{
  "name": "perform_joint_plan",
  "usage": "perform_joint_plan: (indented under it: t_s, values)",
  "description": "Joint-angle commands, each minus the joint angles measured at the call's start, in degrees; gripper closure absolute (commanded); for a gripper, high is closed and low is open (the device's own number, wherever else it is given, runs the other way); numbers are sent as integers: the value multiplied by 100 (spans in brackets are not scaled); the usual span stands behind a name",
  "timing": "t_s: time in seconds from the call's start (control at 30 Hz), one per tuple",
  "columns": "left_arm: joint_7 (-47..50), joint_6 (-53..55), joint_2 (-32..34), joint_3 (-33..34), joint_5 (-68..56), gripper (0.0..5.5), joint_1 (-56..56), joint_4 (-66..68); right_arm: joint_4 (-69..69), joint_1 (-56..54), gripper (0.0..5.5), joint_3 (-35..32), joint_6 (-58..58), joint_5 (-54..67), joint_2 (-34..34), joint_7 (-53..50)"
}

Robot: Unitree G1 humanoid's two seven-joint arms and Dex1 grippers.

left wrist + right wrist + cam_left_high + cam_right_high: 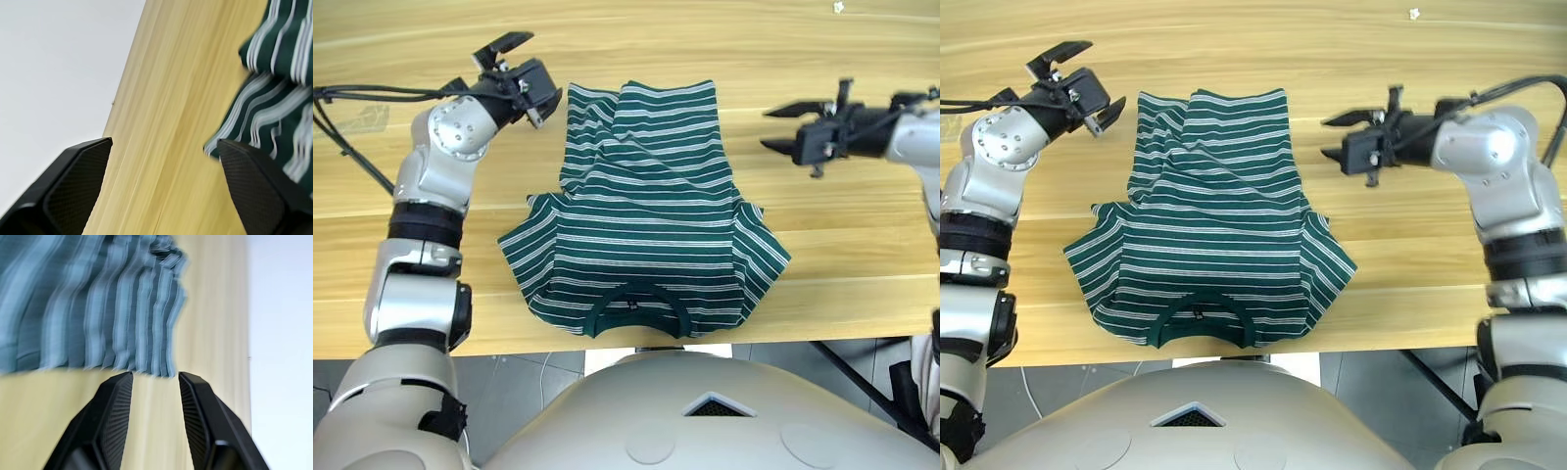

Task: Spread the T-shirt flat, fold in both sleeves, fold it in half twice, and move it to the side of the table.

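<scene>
The left gripper (1099, 78) stands wide open with nothing in it, its two black fingers (73, 186) spread far apart, over the table (705, 39) toward the far left, just beside the far left corner of the T-shirt (646, 215) but clear of the cloth. The right gripper (1327, 137) is also open and empty, its fingers (115, 416) parted by a narrower gap. It points in at the shirt's right side from a little way off, toward the far right part of the table, without touching the shirt. The T-shirt is dark green with thin white stripes and lies face up in the middle of the light wooden table. Its collar is close to the near edge and its hem points toward the far edge. It is not flat: the body is rumpled, with long creases running up it, and the hem end is bunched and narrowed, with a fold lapping over at the far left corner. The left sleeve lies spread out toward the left edge, and the right sleeve lies spread out toward the right. A small white scrap (1414, 14) lies near the far edge, right of the shirt and well apart from it.
</scene>
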Motion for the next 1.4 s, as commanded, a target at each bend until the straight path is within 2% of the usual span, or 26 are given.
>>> perform_joint_plan:
  t_s: [0.03, 0.13, 0.3, 0.47, 0.77, 0.97, 1.17, 1.4]
  values:
    - [335, -118, -491, -355, 390, 153, -838, 1200, 1964, -901, 377, 441, -341, -704, 1101, -1103]
    - [576, -237, -672, -741, 793, 153, -1111, 2045, 3043, -1289, 377, 619, -501, -1059, 1641, -1912]
    - [846, -443, -691, -1053, 1121, 153, -1128, 2753, 4226, -1687, 377, 998, -431, -1683, 2032, -2823]
    - [1013, -521, -745, -1172, 1202, 153, -1140, 3039, 4830, -1735, 377, 1371, 22, -2232, 1958, -3293]
    - [1354, -362, -809, -1224, 1219, 153, -1343, 3254, 5012, -1639, 377, 1489, 561, -2396, 1563, -3675]
    - [1741, -163, -995, -1254, 1272, 153, -1485, 3401, 4945, -1620, 377, 1312, 355, -2223, 1678, -3743]
    - [2114, -1, -1201, -1326, 1365, 153, -1468, 3537, 4673, -1728, 377, 712, -475, -1650, 1887, -4141]
    - [3237, -11, -720, -1050, 1292, 153, -1572, 3326, 4342, -1628, 377, 320, -1100, -1250, 1868, -3961]
